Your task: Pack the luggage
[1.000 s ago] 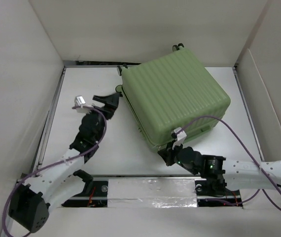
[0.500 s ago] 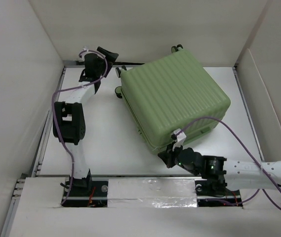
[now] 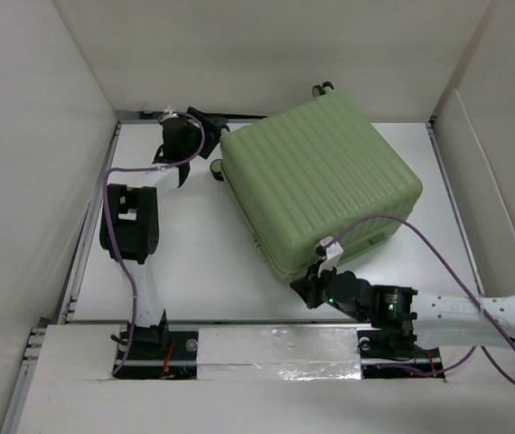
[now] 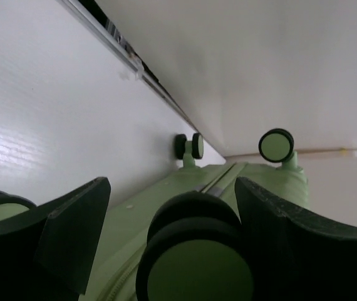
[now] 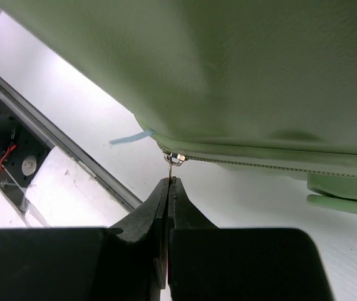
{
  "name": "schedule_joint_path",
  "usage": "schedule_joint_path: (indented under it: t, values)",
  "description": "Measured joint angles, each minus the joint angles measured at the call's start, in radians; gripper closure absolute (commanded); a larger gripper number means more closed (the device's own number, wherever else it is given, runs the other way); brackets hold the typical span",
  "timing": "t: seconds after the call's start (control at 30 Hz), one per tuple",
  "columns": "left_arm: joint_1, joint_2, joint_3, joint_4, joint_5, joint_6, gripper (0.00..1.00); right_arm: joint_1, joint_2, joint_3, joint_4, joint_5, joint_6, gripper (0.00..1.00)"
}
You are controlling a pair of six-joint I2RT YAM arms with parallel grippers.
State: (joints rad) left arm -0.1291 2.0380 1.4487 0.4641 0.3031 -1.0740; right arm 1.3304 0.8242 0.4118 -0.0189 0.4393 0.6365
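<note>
At a far wheel (image 4: 194, 251), the left end effector (image 4: 172, 185) is arriving agape to brace the luggage (image 3: 321, 181); the right end effector (image 5: 168, 182) is pinching its zip (image 5: 175, 159).

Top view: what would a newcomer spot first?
The light-green luggage, closed, fills the middle and right of the table. At its near corner the right gripper has its fingers shut on the zipper pull. At the far-left corner the left gripper stands open around a black wheel.
</note>
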Motion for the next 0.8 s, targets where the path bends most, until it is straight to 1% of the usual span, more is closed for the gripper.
schedule_joint_path:
  t: [0.1,0.2,0.23,0.3,0.4,0.43,0.47,0.57,0.63,0.73,0.8]
  values:
    - [-0.009,-0.072,-0.146,0.115,-0.026,-0.071,0.25,0.006,-0.002,0.000,-0.023,0.002,0.012,1.00]
    - [-0.008,-0.108,-0.231,0.211,-0.027,-0.136,0.29,0.013,-0.009,0.000,-0.040,0.003,0.016,1.00]
    - [-0.009,-0.113,-0.243,0.230,-0.024,-0.150,0.35,0.013,-0.011,0.000,-0.041,0.004,0.016,1.00]
    - [-0.015,-0.117,-0.250,0.262,-0.018,-0.175,0.43,0.013,-0.013,0.000,-0.042,0.005,0.016,1.00]
    - [-0.014,-0.120,-0.262,0.281,-0.042,-0.203,0.76,0.013,-0.013,0.000,-0.042,0.007,0.017,1.00]
    - [-0.011,-0.122,-0.272,0.294,-0.039,-0.208,0.95,0.013,-0.013,0.000,-0.042,0.007,0.017,1.00]
    - [-0.012,-0.126,-0.285,0.310,-0.045,-0.211,1.00,0.012,-0.013,0.000,-0.042,0.007,0.016,1.00]
    - [-0.013,-0.150,-0.328,0.344,-0.077,-0.206,1.00,-0.013,-0.015,0.000,-0.049,-0.001,0.005,1.00]
    - [-0.011,-0.175,-0.368,0.366,-0.113,-0.192,1.00,-0.063,-0.037,0.001,-0.065,-0.043,-0.030,1.00]
    - [0.012,-0.264,-0.481,0.395,-0.185,-0.159,1.00,-0.189,-0.068,0.003,-0.109,-0.179,-0.098,1.00]
    - [0.037,-0.352,-0.582,0.410,-0.245,-0.137,1.00,-0.323,-0.063,0.018,-0.137,-0.289,-0.154,1.00]
